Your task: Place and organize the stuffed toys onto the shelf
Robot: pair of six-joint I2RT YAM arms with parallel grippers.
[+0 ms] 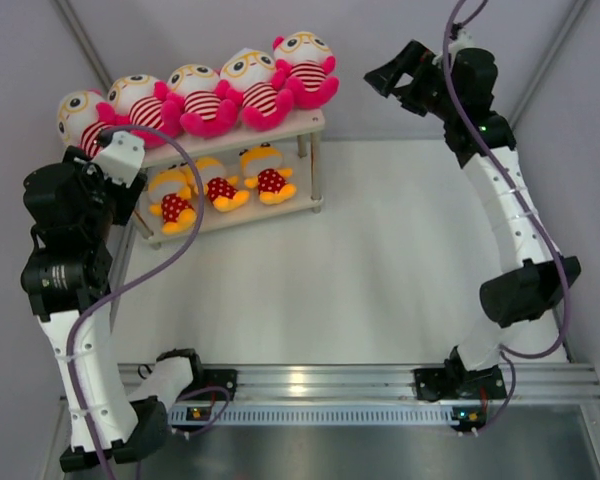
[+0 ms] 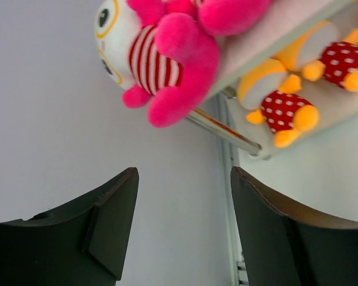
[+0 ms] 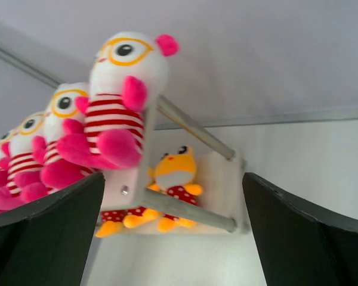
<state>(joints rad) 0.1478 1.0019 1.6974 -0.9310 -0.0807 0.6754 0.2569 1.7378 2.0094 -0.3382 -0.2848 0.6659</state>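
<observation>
Top external: stuffed toys point(image 1: 195, 100) line the shelf point(image 1: 306, 122).
Left gripper point(image 2: 184, 190) gapes empty beside the shelf end, its arm point(image 1: 68, 262) half-hiding one striped toy point(image 1: 77, 118); right gripper point(image 3: 173, 185), spread wider and empty, stands well apart.

A robotics lab's test cell; the left arm point(image 1: 80, 370) and right arm point(image 1: 512, 215) are bolted to an aluminium rail point(image 1: 360, 381) along a plain white tabletop point(image 1: 400, 270); blank pale panels point(image 1: 190, 35) on thin metal struts point(image 1: 83, 42) enclose it; the shelf point(image 1: 305, 122) of stuffed toys point(image 1: 250, 85) stands on the tabletop.
</observation>
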